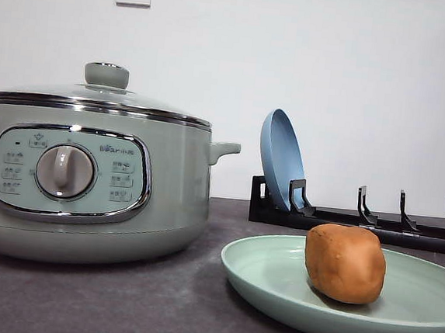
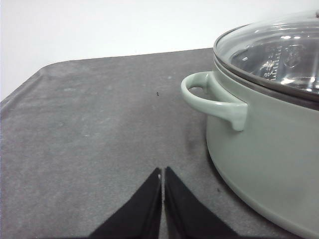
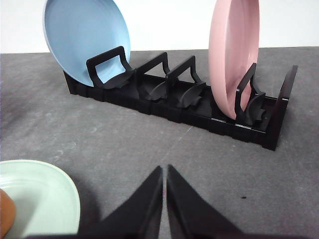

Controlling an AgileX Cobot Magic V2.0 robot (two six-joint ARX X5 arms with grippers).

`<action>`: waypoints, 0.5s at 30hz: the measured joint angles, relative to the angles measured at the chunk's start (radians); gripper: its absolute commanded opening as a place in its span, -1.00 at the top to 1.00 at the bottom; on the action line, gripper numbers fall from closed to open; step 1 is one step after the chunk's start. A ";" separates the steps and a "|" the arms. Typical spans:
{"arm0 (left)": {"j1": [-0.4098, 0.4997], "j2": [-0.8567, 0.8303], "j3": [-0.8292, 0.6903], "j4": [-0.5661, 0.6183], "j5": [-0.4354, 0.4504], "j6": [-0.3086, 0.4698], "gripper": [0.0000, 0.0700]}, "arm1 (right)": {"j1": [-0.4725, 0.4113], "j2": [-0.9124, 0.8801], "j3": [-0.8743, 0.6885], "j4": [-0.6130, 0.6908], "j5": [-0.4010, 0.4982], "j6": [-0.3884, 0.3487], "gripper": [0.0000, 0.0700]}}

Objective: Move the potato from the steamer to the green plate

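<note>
The left gripper (image 2: 163, 172) has its two black fingers pressed together, and it holds nothing. It hangs over the bare dark table (image 2: 89, 129), near the side handle (image 2: 212, 99) of the steamer (image 2: 269, 149) but not touching it. The right gripper (image 3: 165, 169) is squeezed closed too, with nothing between its fingers. It sits over the table between the green plate (image 3: 42, 191) and the black rack (image 3: 174, 102).

The potato (image 1: 345, 263) lies on the green plate (image 1: 274, 284), a bit toward the plate's middle. The plate rests flat on the table, just to the right of the steamer (image 1: 89, 170). The steamer has its glass lid (image 1: 96, 93) on.

Behind the plate stands the rack. A blue plate (image 3: 87, 32) stands on edge at one end of it, and a pink plate (image 3: 232, 52) stands on edge near the other end. The slots between them are free.

There is open table to the left of the steamer, up to the table's rounded edge. There is also open table between the rack and the right gripper.
</note>
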 measured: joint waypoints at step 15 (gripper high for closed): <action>0.000 0.000 0.000 0.000 0.000 0.000 1.00 | 0.000 0.000 0.000 0.000 0.000 0.000 1.00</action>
